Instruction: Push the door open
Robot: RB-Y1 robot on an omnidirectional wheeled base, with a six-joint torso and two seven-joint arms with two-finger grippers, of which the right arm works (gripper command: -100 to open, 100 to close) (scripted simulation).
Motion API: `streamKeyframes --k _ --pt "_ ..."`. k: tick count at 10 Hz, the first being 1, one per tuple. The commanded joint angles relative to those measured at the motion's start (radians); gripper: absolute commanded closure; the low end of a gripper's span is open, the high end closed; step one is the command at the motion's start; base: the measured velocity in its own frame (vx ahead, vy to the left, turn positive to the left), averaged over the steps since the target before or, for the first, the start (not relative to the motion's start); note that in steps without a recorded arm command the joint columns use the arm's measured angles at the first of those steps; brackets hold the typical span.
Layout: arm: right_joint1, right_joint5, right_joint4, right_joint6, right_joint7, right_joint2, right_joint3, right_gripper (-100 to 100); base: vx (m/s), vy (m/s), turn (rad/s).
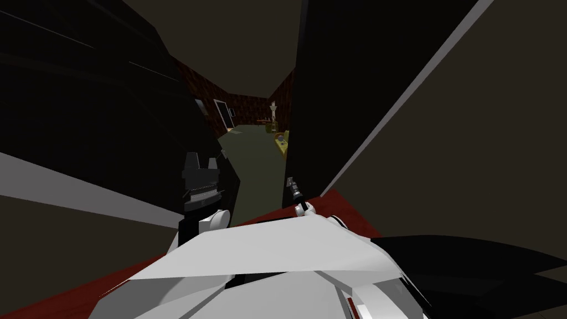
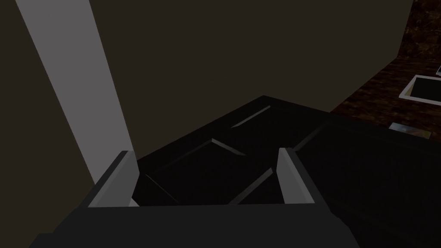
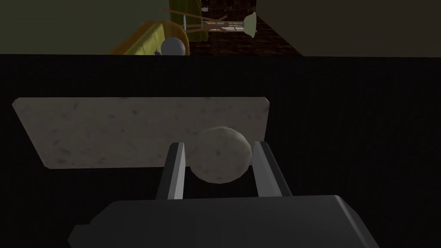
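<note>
Head view: the dark door [image 1: 315,99] stands just right of centre, its near edge facing me. Left of it a gap opens on a room with an olive floor [image 1: 252,160], brick walls [image 1: 249,105] and a yellow sofa [image 1: 282,145]. The right gripper [image 1: 290,183] sits small, right at the door's edge, low down. The left arm [image 1: 202,188] is raised on the other side of the gap, in front of a dark surface [image 1: 99,94] with faint lines. Red floor [image 1: 354,213] lies under the door.

Left wrist view: the left gripper [image 2: 204,151] is spread wide and holds nothing. Beyond its fingers [image 2: 118,181] there is a black panelled face [image 2: 241,142] with raised mouldings; whether they touch it is unclear. A pale grey strip [image 2: 82,86] runs up beside one finger. A brick wall with a white frame [image 2: 420,88] is off to the far side.

Right wrist view: the right gripper's fingers [image 3: 174,170] are narrowed around a round pale speckled door knob [image 3: 219,159], one blade at each side with a thin gap between. The knob sits on a pale rectangular plate [image 3: 129,129] mounted on the black door face. Past the door's edge, the yellow sofa and a wooden stand [image 3: 206,23] show in the room beyond.
</note>
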Motion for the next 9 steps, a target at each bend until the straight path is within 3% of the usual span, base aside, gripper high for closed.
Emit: streamKeyframes --k 1,6,9 --pt "-0.025 -0.006 0.028 -0.018 0.002 -0.004 -0.01 100 0.107 0.028 -0.017" --pt "-0.024 -0.014 0.029 -0.018 0.008 -0.008 -0.024 100 0.096 0.028 -0.006" --pt "-0.023 -0.033 0.031 -0.016 0.023 -0.016 -0.057 100 0.143 0.062 -0.05"
